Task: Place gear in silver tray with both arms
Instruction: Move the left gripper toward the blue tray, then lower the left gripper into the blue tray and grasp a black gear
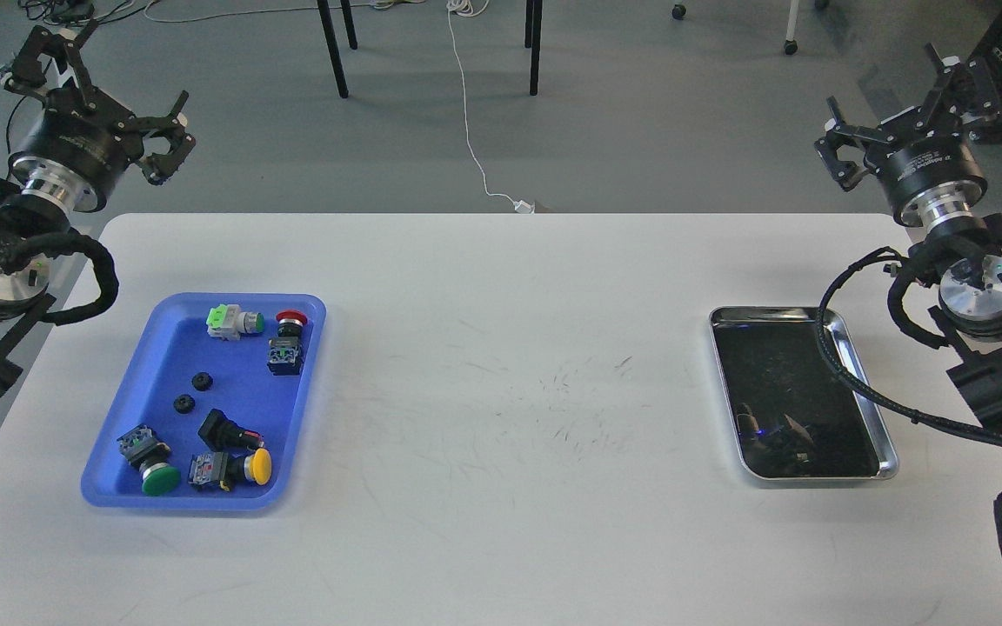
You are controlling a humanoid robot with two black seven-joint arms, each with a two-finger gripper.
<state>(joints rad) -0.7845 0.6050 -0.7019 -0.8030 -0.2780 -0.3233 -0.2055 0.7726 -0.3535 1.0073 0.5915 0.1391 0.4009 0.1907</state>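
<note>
Bench (501, 348): white, scuffed at its middle; it carries everything. Its near corners are cut off by the view.
Blue tray (172, 343): near the bench's left edge, holding push-button switches with green, red and yellow caps, and two small black toothed rounds.
Silver tray (866, 396): near the bench's right edge, well apart from the blue tray; its dark base looks bare apart from reflections. A cable loop from the right arm hangs across its far right corner.
Left gripper (140, 130): raised beyond the bench's far left corner, fingers spread wide, holding nothing.
Right gripper (888, 117): raised beyond the far right corner, fingers spread, holding nothing.
Gears (192, 392): I take the two black rounds in the blue tray for these, one just beyond the other, apart from the switches.
Progress: nothing yet moved, as I judge it.
Risk, pick: the gears are small and flat, so the fingers may slide off, or nudge a neighbouring switch.
Risk, carry: the trays sit at opposite edges, so a handover between arms seems needed; a loose hold could drop the gear on the bench.
Risk, cable: the hanging loop could drag the silver tray as the right arm moves.
Hard to see: gear teeth and bore are too small to confirm; the reflections in the silver tray could hide a small dark part.
</note>
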